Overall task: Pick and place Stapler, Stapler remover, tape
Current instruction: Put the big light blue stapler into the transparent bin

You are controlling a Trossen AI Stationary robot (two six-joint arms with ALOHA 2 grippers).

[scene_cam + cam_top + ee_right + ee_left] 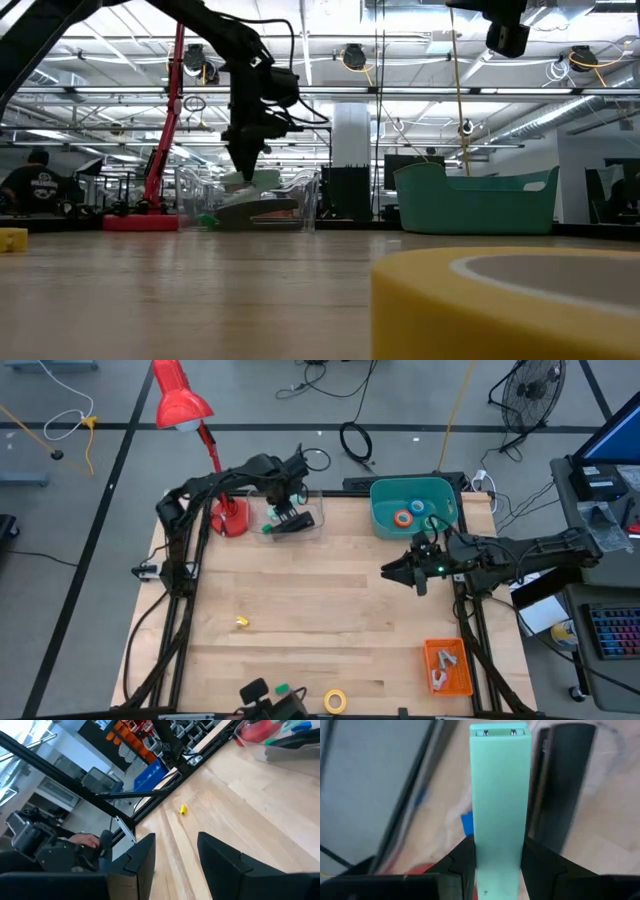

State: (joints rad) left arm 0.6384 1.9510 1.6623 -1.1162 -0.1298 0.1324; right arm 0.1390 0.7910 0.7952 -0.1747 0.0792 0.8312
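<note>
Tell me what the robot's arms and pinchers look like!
Both arms are dark, almost black, built from slim jointed segments with black cables looping along them. The left gripper ends in two flat, dark, blocky fingers. The right gripper has the same pair of dark angular fingers, and a small green light glows near its wrist in the high view.

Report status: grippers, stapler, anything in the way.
Left gripper shut on green stapler, over clear bin holding a black stapler. Right gripper open, empty, mid-table. Yellow tape at front edge, not obstructing.
</note>
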